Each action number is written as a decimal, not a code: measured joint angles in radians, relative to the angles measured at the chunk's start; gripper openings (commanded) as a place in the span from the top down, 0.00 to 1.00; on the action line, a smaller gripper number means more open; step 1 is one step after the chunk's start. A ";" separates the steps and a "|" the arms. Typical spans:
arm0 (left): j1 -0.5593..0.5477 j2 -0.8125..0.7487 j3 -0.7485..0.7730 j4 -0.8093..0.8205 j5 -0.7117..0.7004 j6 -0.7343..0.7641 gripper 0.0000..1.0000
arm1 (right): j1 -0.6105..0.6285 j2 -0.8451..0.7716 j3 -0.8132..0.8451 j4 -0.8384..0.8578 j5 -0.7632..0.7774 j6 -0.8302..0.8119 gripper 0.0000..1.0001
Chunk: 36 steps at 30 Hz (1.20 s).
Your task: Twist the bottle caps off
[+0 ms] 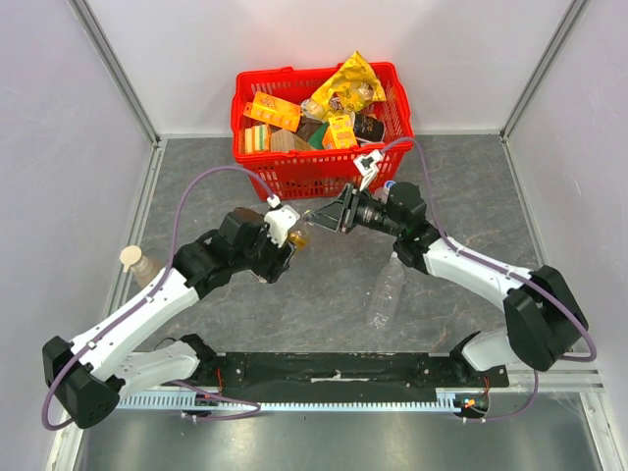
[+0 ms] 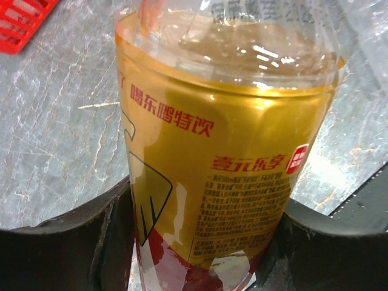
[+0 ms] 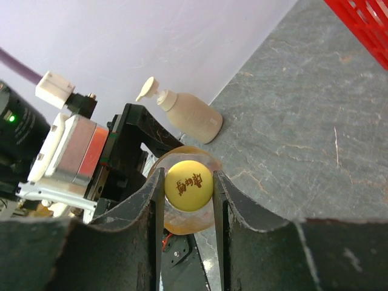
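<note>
- The left pincer [image 1: 291, 240] is closed around a bottle [image 2: 212, 151], its two dark fingers [image 2: 112, 230] pressed against either side of the body.
- The bottle is clear plastic with amber drink inside and a yellow label printed with red Chinese characters.
- In the top view, the bottle is held over the middle of the grey stone-patterned counter [image 3: 291, 121], just in front of a red basket [image 1: 314, 167].
- The right pincer [image 3: 188, 174] reaches in from the opposite side and meets the bottle's top.
- The yellow cap [image 3: 189, 186] sits on the bottle's neck, clamped between the right pincer's two fingers [image 3: 151, 206], which touch it on both sides at a narrow setting.
- The cap's flat top faces the right wrist camera and carries small dark lettering.
- The basket stands against the back wall, filled with snack packets and boxes.
- A clear bottle [image 1: 386, 291] lies on the counter beside the right arm.
- A beige pump bottle [image 3: 188, 116] stands on the counter near the left wall, well apart from both pincers.
</note>
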<state>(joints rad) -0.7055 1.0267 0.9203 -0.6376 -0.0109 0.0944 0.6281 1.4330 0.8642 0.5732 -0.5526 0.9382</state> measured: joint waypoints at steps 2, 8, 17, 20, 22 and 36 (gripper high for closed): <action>-0.002 -0.017 0.007 -0.003 0.020 0.000 0.52 | 0.000 -0.024 0.000 0.004 -0.018 -0.031 1.00; -0.004 -0.056 0.031 -0.004 0.121 0.002 0.54 | -0.001 -0.117 0.000 -0.023 -0.076 -0.151 1.00; -0.003 -0.070 0.058 -0.041 0.357 0.027 0.55 | -0.003 -0.226 0.000 -0.080 -0.222 -0.298 1.00; -0.003 -0.074 0.069 -0.052 0.444 0.030 0.55 | -0.003 -0.262 -0.002 -0.077 -0.278 -0.325 1.00; -0.003 -0.077 0.080 -0.059 0.516 0.034 0.55 | -0.003 -0.294 -0.011 -0.058 -0.316 -0.337 1.00; -0.003 -0.053 0.124 -0.063 0.930 0.038 0.54 | 0.030 -0.398 -0.031 0.111 -0.472 -0.324 1.00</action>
<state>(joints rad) -0.7090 0.9733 1.0443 -0.7010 0.9192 0.1326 0.6579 1.0351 0.8330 0.6842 -1.0248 0.6144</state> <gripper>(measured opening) 0.683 0.391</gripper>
